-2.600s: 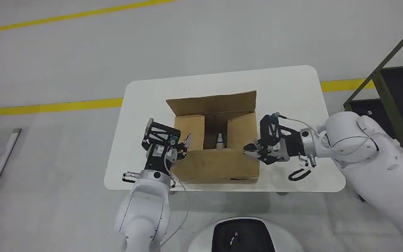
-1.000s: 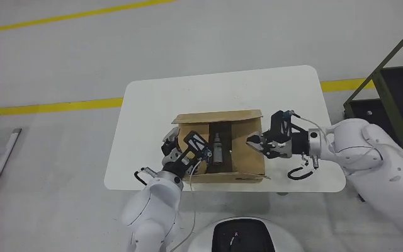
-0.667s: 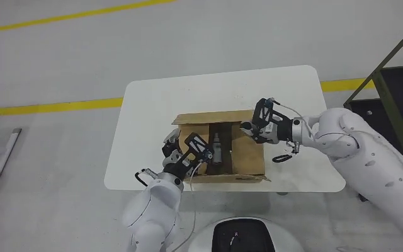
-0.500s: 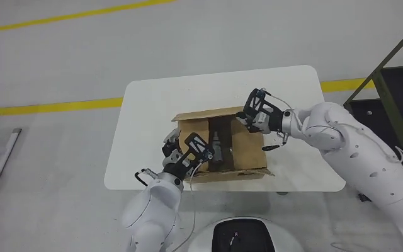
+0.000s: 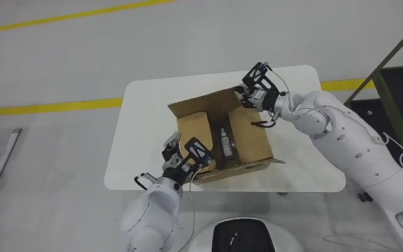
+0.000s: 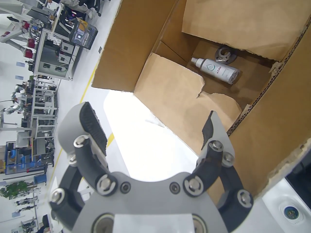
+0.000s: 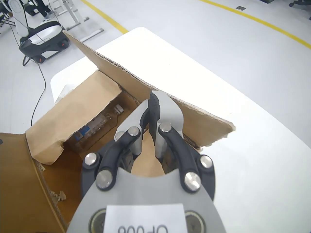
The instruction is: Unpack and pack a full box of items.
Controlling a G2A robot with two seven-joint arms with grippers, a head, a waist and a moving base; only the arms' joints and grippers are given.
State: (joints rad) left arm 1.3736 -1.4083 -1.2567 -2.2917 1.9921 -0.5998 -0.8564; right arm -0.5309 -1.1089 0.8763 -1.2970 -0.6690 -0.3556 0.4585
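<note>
We are dealing with a corrugated cardboard box (image 5: 242, 167) that is sitting skewed near the middle of the white table (image 5: 145, 126). We are judging it light and fairly stiff in its walls but weak along its torn, frayed edges, so it is best taken by a flap close to the fold or by a wall corner, not by a ragged lip. The right gripper (image 7: 148, 99) is sitting at the far flap (image 5: 204, 101), its fingers drawn nearly together with the flap's edge pinched between them, as far as we are able to tell. The left gripper (image 6: 148, 111) is hanging spread wide and empty just outside the box's near corner, one pad beside the wall. Inside, a white spray bottle (image 6: 215, 70) is lying on its side on the bottom, with a small metal flange (image 6: 224, 54) just beyond it. The two side flaps (image 5: 252, 132) are drooping inward and hiding the rest. We are expecting the bottle to be smooth and apt to roll, so gripping across its body is looking safest; the flange is probably the heavier piece.
</note>
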